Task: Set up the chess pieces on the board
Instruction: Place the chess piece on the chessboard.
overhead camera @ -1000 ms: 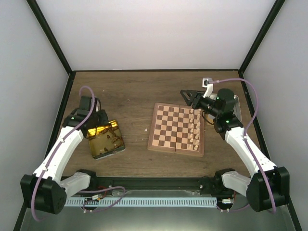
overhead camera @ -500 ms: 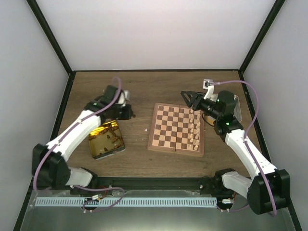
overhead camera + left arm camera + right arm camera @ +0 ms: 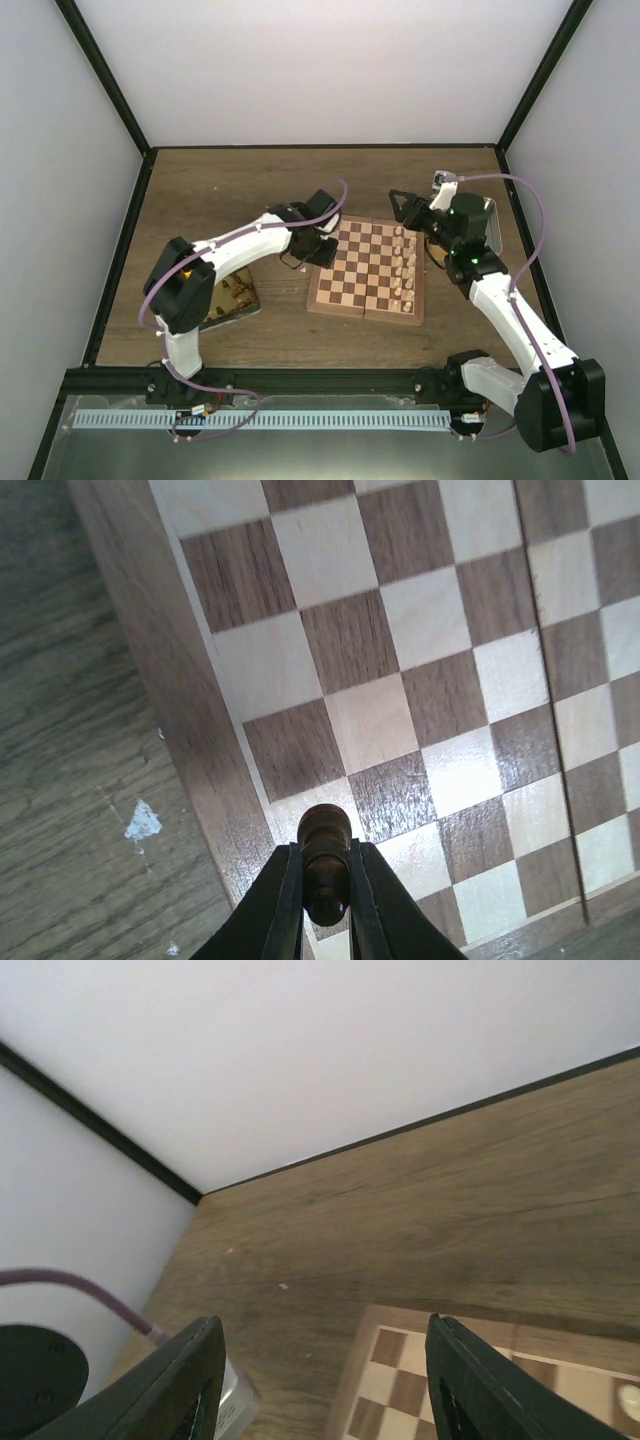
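Note:
The board (image 3: 350,272) lies right of the table's middle, with a column of pale chess pieces (image 3: 406,265) standing along its right side. My left gripper (image 3: 316,252) hovers over the board's left edge, shut on a dark brown chess piece (image 3: 324,850). In the left wrist view the piece sits between the fingers (image 3: 283,900), above a light square by the board's (image 3: 400,660) tan border. My right gripper (image 3: 402,207) hangs over the board's far right corner, open and holding nothing. Its fingers (image 3: 190,1380) frame a corner of the board (image 3: 400,1385).
A gold tin (image 3: 232,298) holding dark pieces lies left of the board, partly hidden under my left arm. Dark-edged white walls close in the table at the back and both sides.
My left arm has swung from the gold tin rightward to the board's left edge, carrying the dark piece. My right gripper has shifted slightly right and its jaws have widened a little.

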{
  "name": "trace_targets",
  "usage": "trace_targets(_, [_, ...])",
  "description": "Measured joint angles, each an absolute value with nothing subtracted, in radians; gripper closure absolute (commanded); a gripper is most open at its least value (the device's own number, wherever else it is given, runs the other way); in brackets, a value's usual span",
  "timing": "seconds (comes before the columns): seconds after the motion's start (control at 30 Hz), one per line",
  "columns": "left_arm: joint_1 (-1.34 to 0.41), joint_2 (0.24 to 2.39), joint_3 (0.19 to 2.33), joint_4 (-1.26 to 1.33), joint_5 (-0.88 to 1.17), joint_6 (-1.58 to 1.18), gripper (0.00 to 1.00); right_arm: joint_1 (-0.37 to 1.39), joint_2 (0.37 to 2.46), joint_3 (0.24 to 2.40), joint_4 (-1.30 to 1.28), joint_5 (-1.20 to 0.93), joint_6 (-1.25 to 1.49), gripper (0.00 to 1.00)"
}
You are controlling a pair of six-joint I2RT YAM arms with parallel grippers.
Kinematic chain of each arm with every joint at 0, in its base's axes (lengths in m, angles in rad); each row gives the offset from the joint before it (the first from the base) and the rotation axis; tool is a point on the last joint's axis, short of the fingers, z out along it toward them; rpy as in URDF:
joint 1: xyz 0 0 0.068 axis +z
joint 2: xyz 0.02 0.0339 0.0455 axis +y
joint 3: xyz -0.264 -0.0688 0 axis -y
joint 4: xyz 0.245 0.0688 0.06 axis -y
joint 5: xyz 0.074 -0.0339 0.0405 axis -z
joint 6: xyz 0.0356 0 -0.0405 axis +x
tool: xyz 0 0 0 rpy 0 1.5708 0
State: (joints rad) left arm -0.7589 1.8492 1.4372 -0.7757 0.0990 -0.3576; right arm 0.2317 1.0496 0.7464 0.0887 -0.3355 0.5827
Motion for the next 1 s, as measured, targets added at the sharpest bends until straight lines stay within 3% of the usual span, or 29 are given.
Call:
trace_targets(0.07, [-0.77,1.875,1.445,-0.786,0.094,-0.355,0.95,0.232,1.043,0.744,0.069,-0.291,0.582,0.43])
trace_targets(0.23, [-0.786,1.925,1.461,-0.813,0.084,-0.354,0.63,0.232,1.025,0.734,0.037,-0.217,0.579,0.43])
trace_targets(0.43, [-0.787,1.934,1.485,-0.825,0.071,-0.345,0.47,0.232,1.024,0.73,0.029,-0.189,0.577,0.42])
trace_targets(0.63, [-0.787,1.919,1.459,-0.783,0.05,-0.371,0.47,0.232,1.024,0.73,0.028,-0.179,0.575,0.42])
trace_targets(1.0, [-0.787,1.85,1.314,-0.673,0.091,-0.434,0.67,0.232,1.024,0.719,0.026,-0.17,0.568,0.42])
